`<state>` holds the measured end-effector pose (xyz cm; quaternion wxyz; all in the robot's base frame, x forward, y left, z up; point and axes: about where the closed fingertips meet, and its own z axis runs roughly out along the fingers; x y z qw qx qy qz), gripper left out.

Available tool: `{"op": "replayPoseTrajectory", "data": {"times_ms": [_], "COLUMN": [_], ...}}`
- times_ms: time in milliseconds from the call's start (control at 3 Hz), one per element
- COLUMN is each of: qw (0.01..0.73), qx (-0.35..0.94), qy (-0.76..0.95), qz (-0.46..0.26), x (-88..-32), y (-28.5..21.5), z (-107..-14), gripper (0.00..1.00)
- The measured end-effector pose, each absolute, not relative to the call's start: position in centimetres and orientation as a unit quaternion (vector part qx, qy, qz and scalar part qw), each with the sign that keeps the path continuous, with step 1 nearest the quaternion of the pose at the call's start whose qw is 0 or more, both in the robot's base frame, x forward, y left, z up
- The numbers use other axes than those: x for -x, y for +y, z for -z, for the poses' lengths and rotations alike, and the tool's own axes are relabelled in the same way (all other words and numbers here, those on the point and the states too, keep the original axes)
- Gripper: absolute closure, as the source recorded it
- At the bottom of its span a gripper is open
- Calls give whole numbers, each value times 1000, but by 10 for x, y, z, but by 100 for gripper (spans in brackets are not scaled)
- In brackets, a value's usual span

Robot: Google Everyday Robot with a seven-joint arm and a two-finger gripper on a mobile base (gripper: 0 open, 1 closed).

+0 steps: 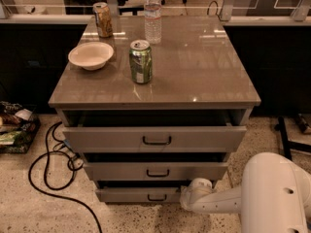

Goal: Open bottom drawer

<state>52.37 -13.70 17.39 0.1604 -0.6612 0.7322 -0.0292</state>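
The bottom drawer (131, 194) sits at the foot of the cabinet (194, 62), a dark gap above its front. The gripper (190, 196) is low at the drawer's right end, just beside the front; whether it is spread or pressed together cannot be told. On the cabinet top a green can (140, 61) stands near the front edge and a bowl (91, 55) by the left edge.

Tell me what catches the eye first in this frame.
The bulky white robot arm fills the lower right corner, its gripper low beside the right end of the bottom drawer. On the cabinet top, a green can stands near a white bowl.
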Motion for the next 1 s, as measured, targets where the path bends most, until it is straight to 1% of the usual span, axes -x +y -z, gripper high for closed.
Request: {"op": "replayPoseTrajectory", "data": {"times_ms": [1000], "qw": [160], "qx": [661], "qy": [732], "qz": [29], "x": [-524], "y": [-137], "z": [-174], "gripper": [13]}}
